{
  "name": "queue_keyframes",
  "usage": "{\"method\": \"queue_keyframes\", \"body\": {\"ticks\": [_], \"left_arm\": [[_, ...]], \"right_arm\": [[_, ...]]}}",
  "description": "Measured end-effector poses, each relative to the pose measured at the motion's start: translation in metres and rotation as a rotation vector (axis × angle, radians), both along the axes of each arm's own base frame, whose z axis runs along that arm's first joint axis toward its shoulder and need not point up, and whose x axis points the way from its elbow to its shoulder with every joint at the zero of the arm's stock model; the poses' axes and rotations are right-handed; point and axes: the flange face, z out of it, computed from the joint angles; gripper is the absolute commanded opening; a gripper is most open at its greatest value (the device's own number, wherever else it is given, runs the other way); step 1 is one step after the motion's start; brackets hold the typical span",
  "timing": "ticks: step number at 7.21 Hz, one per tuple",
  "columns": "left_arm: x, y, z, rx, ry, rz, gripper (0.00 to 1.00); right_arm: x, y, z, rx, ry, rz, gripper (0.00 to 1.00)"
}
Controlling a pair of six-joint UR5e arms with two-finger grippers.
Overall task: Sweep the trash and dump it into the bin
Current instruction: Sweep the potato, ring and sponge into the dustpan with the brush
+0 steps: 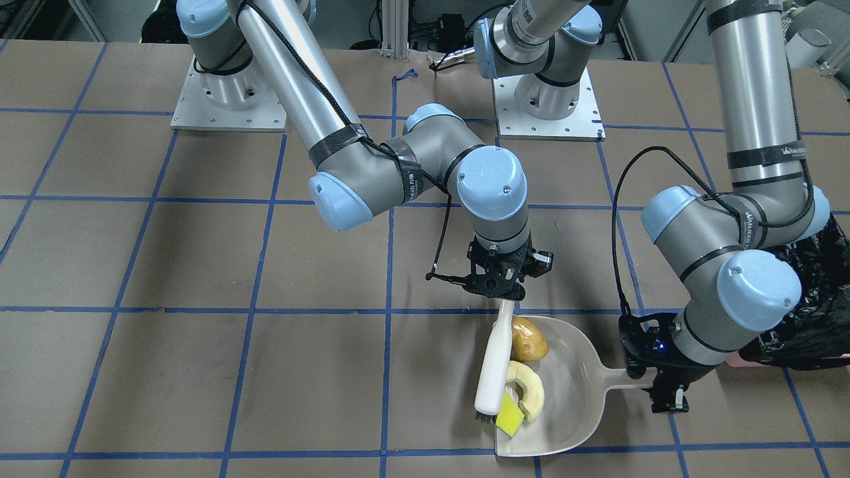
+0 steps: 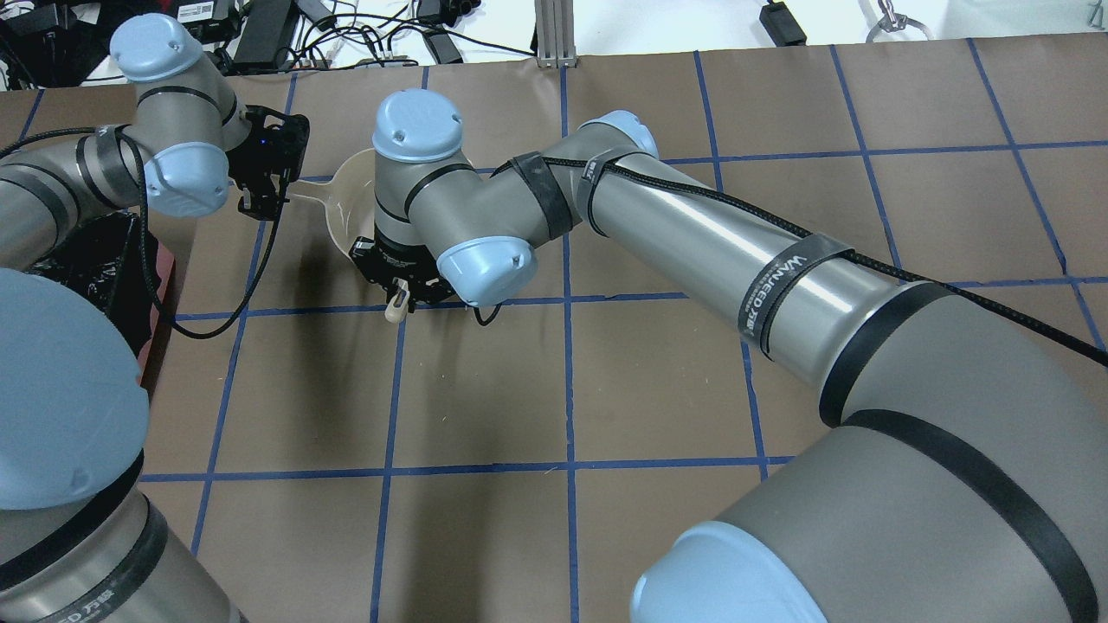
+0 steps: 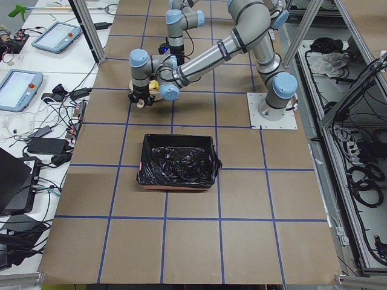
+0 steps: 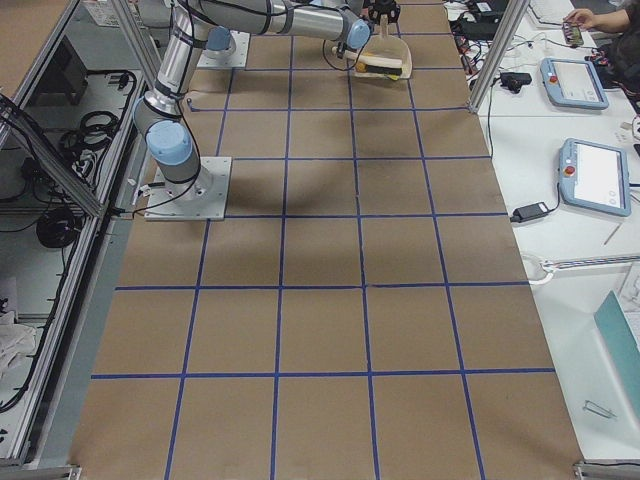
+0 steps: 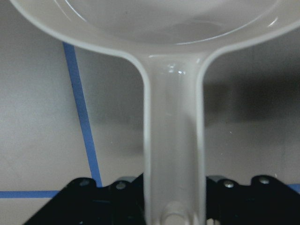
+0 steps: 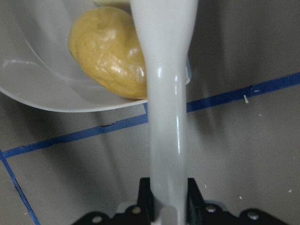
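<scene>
The brown potato (image 1: 529, 337), the pale crescent slice (image 1: 529, 390) and the yellow sponge wedge (image 1: 509, 418) lie inside the beige dustpan (image 1: 584, 372), which is held up above the table. My left gripper (image 1: 666, 393) is shut on the dustpan's handle (image 5: 174, 140). My right gripper (image 1: 497, 284) is shut on the handle of a white brush (image 1: 494, 368). The brush lies along the pan's open mouth, against the trash. The potato (image 6: 110, 51) shows beside the brush handle (image 6: 164, 117) in the right wrist view. The bin (image 3: 177, 162), pink with a black bag, stands beside the left arm.
The bin's black bag (image 1: 813, 312) sits beside my left arm's wrist, well in from the table edge. Brown paper with a blue tape grid covers the table (image 1: 199, 372). Both arm bases (image 1: 229, 93) stand at the robot's side of it.
</scene>
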Motion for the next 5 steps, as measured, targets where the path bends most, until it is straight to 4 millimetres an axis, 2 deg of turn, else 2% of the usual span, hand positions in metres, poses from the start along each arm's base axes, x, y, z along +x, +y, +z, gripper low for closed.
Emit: {"method": "queue_keyframes", "body": {"ticks": [3,5], "left_arm": [[0.0,0.0,0.0,0.0,0.0,0.0,0.0],[0.0,0.0,0.0,0.0,0.0,0.0,0.0]], "right_arm": [[0.02,0.004,0.013,0.023,-0.061,-0.025,0.0],[0.024,0.005,0.017,0.025,-0.073,-0.022,0.0]]}}
